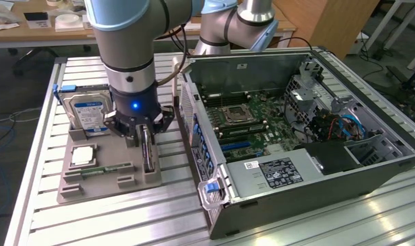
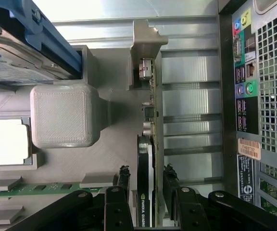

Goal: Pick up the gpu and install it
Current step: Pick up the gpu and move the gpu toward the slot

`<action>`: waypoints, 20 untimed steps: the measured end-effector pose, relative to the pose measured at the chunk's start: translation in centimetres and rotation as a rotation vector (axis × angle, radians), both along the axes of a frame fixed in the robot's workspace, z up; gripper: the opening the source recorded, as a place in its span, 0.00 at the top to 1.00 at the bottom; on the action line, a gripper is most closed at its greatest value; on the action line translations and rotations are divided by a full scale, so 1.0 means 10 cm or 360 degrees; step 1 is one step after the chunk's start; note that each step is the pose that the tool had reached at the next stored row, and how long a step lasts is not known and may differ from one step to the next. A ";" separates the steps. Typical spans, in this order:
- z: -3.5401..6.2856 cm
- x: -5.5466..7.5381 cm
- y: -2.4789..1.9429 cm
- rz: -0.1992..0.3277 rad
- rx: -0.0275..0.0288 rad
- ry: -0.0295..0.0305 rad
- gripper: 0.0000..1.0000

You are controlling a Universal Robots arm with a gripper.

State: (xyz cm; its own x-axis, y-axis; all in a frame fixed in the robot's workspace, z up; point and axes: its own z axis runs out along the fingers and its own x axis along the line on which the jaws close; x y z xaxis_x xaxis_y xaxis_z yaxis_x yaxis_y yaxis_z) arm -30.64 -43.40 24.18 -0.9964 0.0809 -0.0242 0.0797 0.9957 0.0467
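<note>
Straddling the upright gpu (image 2: 144, 192) in its grey holder (image 2: 105, 159), the hand (image 2: 146, 169) spread, fingers (image 2: 124, 178) just clear of both faces.

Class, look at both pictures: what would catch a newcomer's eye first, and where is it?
The big grey robot arm stands at the exterior view's left, its gripper over the gpu, which stands on edge in a grey holder. On the exterior view's right lies the open computer case, motherboard exposed.
</note>
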 end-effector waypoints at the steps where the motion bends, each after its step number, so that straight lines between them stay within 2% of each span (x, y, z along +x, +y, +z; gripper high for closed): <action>1: -0.015 0.00 0.000 0.0000 0.00000 -0.00001 0.58; 10: -0.091 0.00 0.003 0.0000 0.00001 -0.00001 0.58; 17: -0.109 0.00 0.057 0.0000 -0.00001 0.00001 0.58; 20: -0.127 0.00 0.067 0.0000 0.00001 -0.00001 0.58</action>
State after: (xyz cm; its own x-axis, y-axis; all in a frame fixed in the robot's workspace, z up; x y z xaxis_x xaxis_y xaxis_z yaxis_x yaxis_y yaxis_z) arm -30.63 -42.73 22.91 -0.9964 0.0808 -0.0243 0.0796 0.9957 0.0468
